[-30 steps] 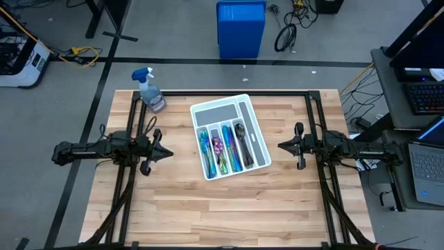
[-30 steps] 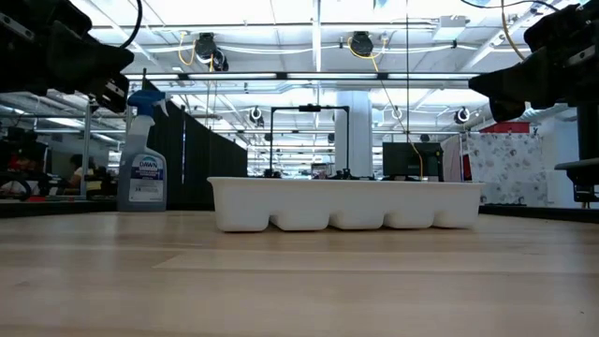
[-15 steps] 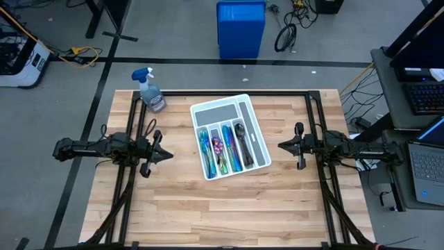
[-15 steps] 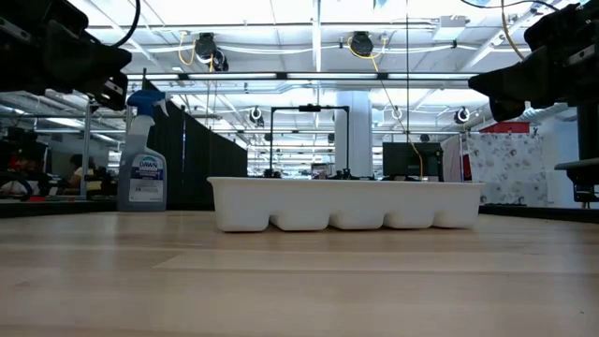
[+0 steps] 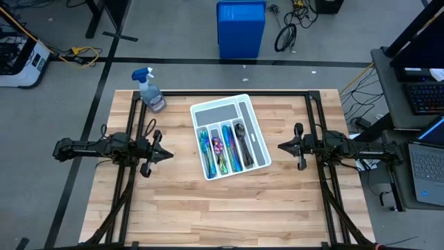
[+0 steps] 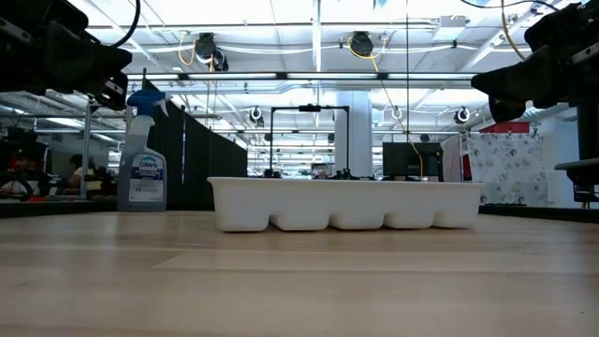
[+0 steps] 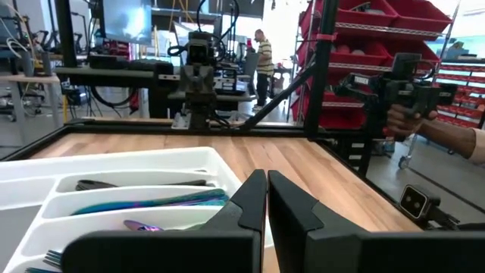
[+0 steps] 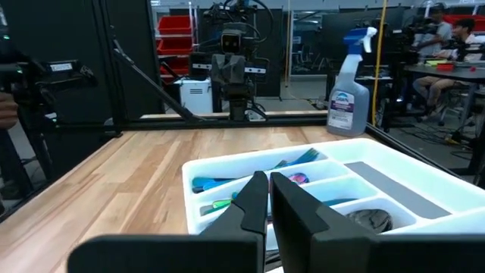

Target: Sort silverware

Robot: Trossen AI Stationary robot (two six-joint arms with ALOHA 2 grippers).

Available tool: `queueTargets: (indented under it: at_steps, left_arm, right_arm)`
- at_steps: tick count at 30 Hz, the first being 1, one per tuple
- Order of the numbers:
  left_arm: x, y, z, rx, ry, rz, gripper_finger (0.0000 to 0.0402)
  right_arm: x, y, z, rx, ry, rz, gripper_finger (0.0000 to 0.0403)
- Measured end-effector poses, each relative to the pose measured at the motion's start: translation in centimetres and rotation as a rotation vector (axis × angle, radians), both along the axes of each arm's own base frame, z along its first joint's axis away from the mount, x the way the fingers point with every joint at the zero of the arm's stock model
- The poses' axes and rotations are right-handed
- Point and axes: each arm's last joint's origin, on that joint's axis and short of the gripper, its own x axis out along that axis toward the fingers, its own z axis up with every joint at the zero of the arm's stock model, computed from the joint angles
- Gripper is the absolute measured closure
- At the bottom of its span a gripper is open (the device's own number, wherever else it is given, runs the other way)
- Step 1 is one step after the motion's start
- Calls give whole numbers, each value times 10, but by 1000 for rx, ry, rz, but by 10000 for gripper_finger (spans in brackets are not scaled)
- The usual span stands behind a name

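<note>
The white tray (image 5: 258,132) lies at the table's middle, slightly turned. The silverware lies lengthwise in its narrow compartments: blue-teal forks (image 5: 205,146), rainbow-purple spoons (image 5: 218,147), blue knives (image 5: 231,151) and dark spoons (image 5: 242,137). My left gripper (image 5: 171,155) hovers level to the left of the tray, shut, with nothing in it. My right gripper (image 5: 280,146) hovers level to the tray's right, also shut with nothing in it. Both point at the tray from a distance; the left wrist view shows the tray (image 7: 114,163) past the shut fingers, as does the right wrist view (image 8: 227,163).
A spray bottle (image 5: 150,90) stands at the table's far left corner. A blue bin (image 5: 241,29) sits on the floor beyond the far edge. A laptop (image 5: 427,167) is off the table's right side. A person (image 7: 264,57) stands in the room behind.
</note>
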Motion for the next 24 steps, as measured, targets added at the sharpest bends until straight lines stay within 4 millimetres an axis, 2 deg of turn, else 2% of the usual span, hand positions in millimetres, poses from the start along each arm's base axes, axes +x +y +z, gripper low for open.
queueTargets:
  at_steps: [24]
  left_arm:
    - [0, 0, 0, 4, 1, 12, 402]
  right_arm:
    - [0, 0, 0, 16, 0, 3, 403]
